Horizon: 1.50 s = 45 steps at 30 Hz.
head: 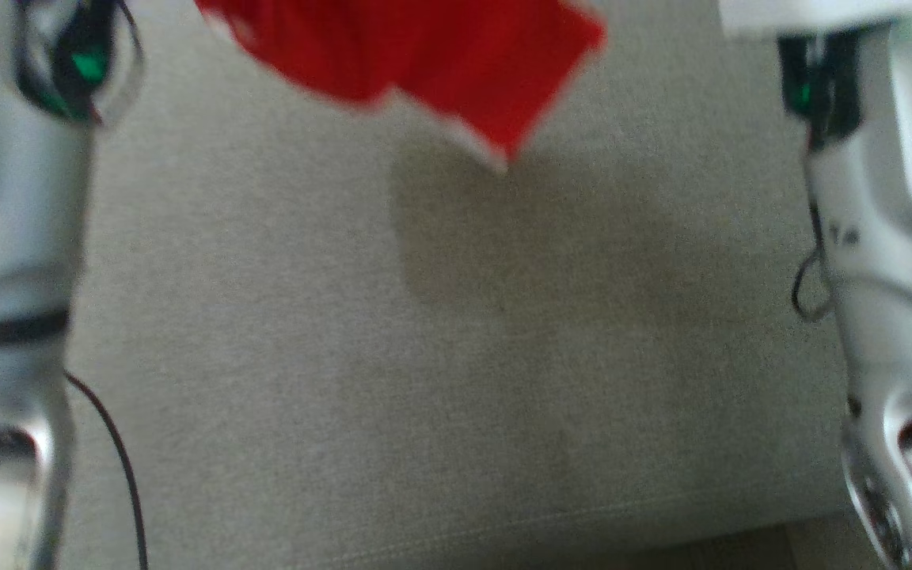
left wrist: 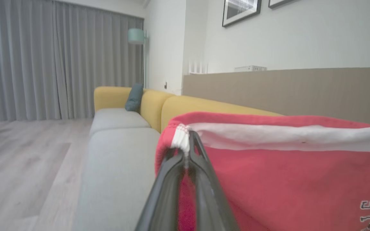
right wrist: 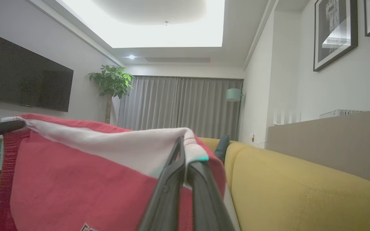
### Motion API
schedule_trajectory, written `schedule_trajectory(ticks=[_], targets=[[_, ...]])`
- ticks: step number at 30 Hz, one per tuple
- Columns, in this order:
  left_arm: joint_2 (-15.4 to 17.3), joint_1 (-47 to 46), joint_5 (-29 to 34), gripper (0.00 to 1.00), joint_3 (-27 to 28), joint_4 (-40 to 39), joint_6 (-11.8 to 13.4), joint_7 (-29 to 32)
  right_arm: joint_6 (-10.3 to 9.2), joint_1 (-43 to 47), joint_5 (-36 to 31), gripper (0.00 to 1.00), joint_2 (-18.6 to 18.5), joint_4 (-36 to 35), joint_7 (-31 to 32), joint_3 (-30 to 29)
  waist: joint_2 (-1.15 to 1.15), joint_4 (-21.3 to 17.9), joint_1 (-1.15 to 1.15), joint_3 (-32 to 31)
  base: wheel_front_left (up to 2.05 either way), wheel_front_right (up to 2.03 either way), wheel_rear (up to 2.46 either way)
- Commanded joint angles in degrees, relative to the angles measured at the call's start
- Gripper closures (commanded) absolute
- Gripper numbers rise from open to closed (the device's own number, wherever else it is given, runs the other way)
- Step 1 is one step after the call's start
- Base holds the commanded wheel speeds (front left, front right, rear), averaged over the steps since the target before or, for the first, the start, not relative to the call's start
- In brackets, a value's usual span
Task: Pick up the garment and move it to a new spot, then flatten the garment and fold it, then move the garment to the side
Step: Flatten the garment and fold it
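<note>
- The left gripper (left wrist: 189, 141) pinches one top corner of the red shirt (left wrist: 268, 183).
- The right gripper (right wrist: 185, 150) pinches the other corner.
- The shirt hangs above the grey sofa seat (head: 424, 380).
- Picked up, I think; flattening, folding and moving aside are left.

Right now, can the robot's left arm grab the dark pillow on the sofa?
Probably not. The left gripper is shut on the edge of the red garment, so its grip is taken. The pillow also leans at the far end of the sofa, well beyond the gripper.
</note>
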Motion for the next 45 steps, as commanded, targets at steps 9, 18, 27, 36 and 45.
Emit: schedule_trajectory(ticks=[9, 18, 27, 36, 45], targets=[[3.84, -11.37, 4.36, 1.0, -0.63, 10.28, -2.19, -11.88, 0.37, -6.11, 1.99, 1.0, 3.08, 3.42, -2.18, 2.15, 0.0, -3.53, -0.01, 9.29, 0.0, 0.0, 0.0], [1.82, 0.33, -2.09, 1.0, -0.47, 15.88, -3.21, -16.66, 0.37, 6.78, 4.63, 1.0, 3.1, -0.35, -2.2, 6.29, 0.0, -2.5, -0.01, 11.48, 0.0, 0.0, 0.0], [-1.58, 20.07, -7.09, 1.0, -1.61, -2.61, -3.36, -17.11, 0.37, 24.66, 0.94, 1.0, 3.11, -14.43, -2.21, 1.65, 0.0, 0.19, -0.01, 6.53, 0.0, 0.0, 0.0], [-3.0, 41.83, -5.68, 1.0, -2.06, -16.34, -3.36, -17.12, 0.37, 43.97, -0.31, 1.0, 1.32, -24.57, -2.21, -3.84, 0.0, 0.2, -0.01, -0.61, 0.0, 0.0, 0.0], [-4.78, 60.86, -4.89, 1.0, -4.28, -24.74, -2.87, -17.08, 0.37, 58.24, -1.45, 1.0, 0.01, -33.43, -0.56, -7.16, 0.0, -0.27, -0.01, -5.21, 0.0, 0.0, 0.0]])
